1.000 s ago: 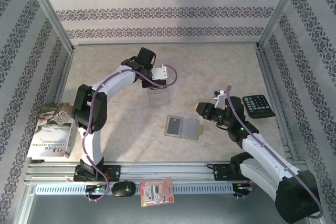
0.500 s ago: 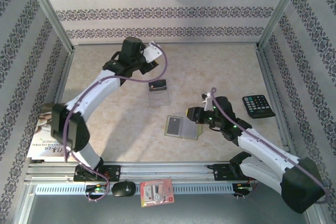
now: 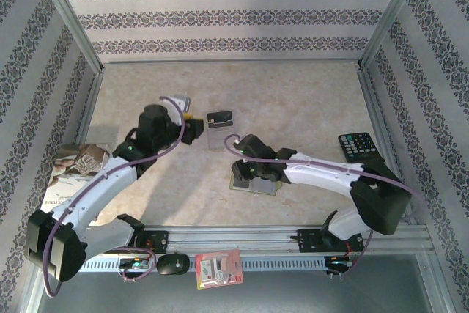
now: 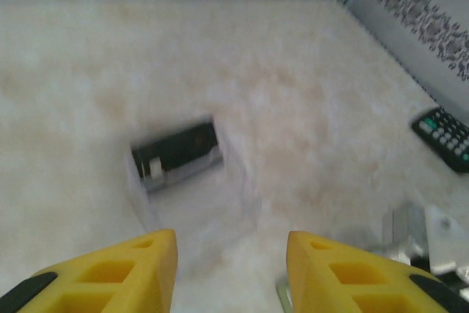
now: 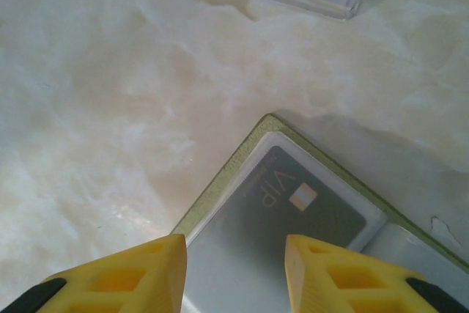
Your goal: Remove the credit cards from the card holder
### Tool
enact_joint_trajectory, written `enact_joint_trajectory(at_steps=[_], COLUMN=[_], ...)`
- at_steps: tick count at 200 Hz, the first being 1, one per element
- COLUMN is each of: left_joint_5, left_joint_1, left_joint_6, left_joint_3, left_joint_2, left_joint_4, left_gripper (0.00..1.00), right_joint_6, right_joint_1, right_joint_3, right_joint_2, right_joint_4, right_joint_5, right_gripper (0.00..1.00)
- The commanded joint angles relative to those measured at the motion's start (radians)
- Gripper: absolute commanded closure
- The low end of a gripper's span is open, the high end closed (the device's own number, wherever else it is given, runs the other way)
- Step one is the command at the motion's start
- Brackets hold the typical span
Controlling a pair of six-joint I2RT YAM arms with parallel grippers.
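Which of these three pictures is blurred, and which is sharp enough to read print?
Left wrist: smeared throughout, black card and calculator soft-edged. Right wrist: sharp, VIP legible on the grey card in the card holder. Top external: clear, evenly lit, no strong glare.

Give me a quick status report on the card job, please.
Left gripper open, empty. Right gripper open over card holder; grey card in its pocket. Black card already out. Nothing blocking.
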Motion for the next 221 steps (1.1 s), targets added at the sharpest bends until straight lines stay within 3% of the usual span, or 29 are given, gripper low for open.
enact_joint_trajectory(at_steps=[1,37,76,107,131,156,221], left_joint_5=[0.023,0.002,0.020,0.040,0.049,0.060,0.022], left_joint_1=[0.007,0.005,0.001,-0.007,-0.020,-0.045,-0.156], left_joint_6=[-0.224,-0.284,-0.317,-0.326,-0.335,-0.365,-0.425], left_joint_3=[-0.114,-0.243,-0.294,-0.310,-0.323,-0.354,-0.418], left_joint_2=[-0.087,-0.209,-0.237,-0.234,-0.231,-0.213,-0.174], left_joint_4=[0.076,0.054,0.049,0.053,0.067,0.123,0.211], left_gripper=[0.57,0.58,0.64,0.65,0.65,0.69,0.78], right_joint_6=[-0.074,-0.086,-0.084,-0.076,-0.080,-0.081,-0.066], right_joint_1=[0.030,0.079,0.115,0.114,0.113,0.106,0.062], right_joint_3=[0.058,0.103,0.129,0.112,0.101,0.070,0.004], right_joint_2=[0.063,0.163,0.255,0.265,0.243,0.191,0.064], right_joint_4=[-0.098,-0.149,-0.174,-0.148,-0.121,-0.047,0.246], right_joint_5=[0.120,0.164,0.187,0.141,0.127,0.096,-0.108], right_gripper=[0.58,0.58,0.58,0.70,0.88,1.00,1.00])
